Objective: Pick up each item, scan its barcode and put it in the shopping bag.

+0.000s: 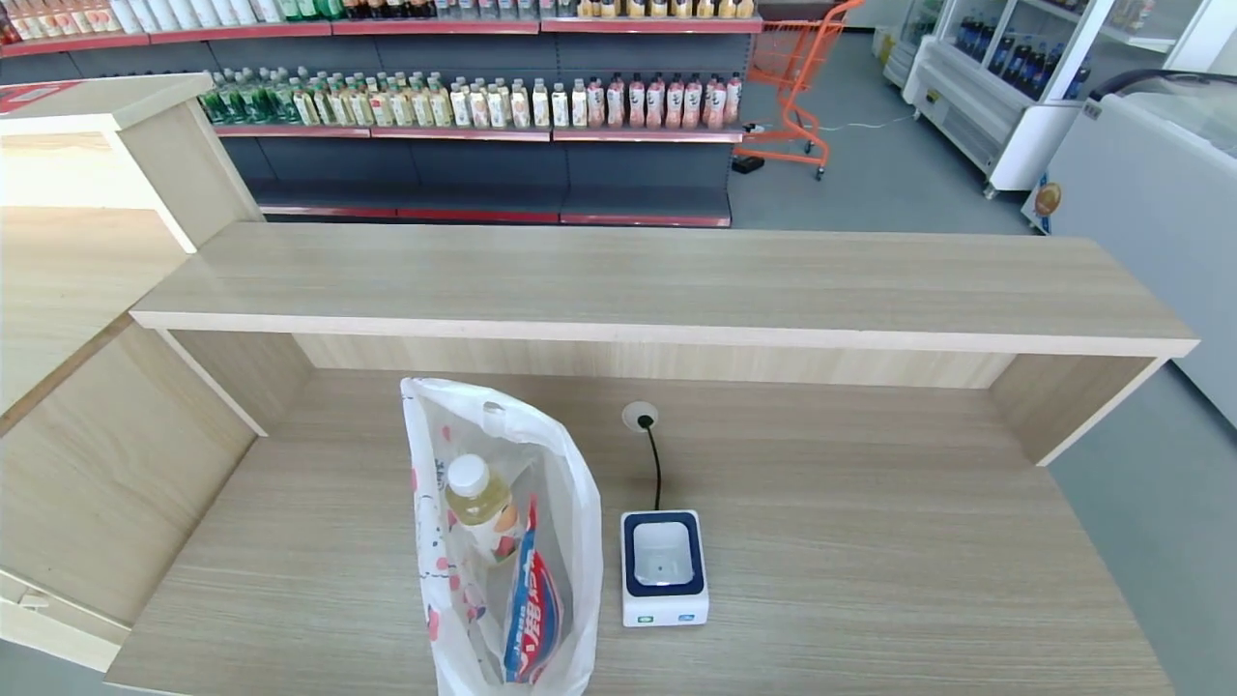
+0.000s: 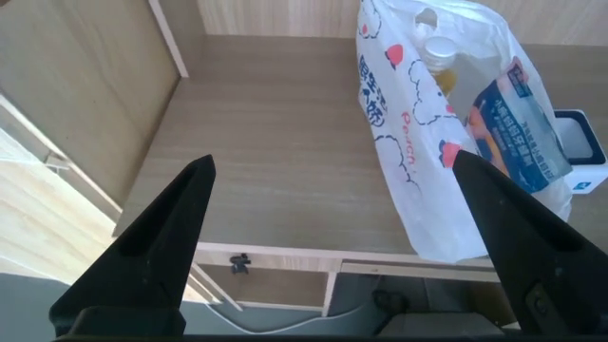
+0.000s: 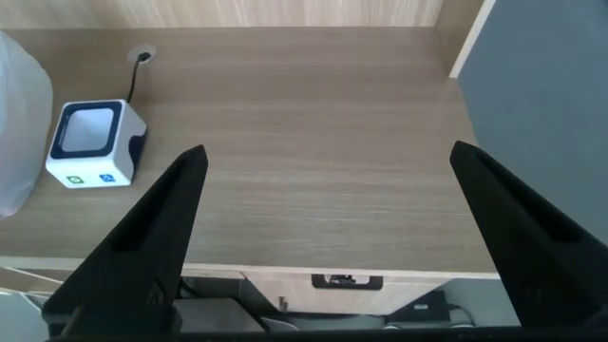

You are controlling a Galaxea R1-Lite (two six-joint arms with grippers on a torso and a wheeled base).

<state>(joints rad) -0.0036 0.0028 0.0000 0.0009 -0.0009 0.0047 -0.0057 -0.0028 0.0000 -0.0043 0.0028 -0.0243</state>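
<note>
Left gripper (image 2: 332,160) and right gripper (image 3: 328,149) gape empty; shopping bag (image 2: 399,161) ahead of left looks flimsy, I'd pinch its top.

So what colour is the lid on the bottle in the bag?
The lid is white; the head view shows it best.

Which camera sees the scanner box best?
The head view: the barcode scanner sits whole, its window facing the camera. The right wrist view shows it slantwise; the left wrist view catches one corner behind the shopping bag.
</note>
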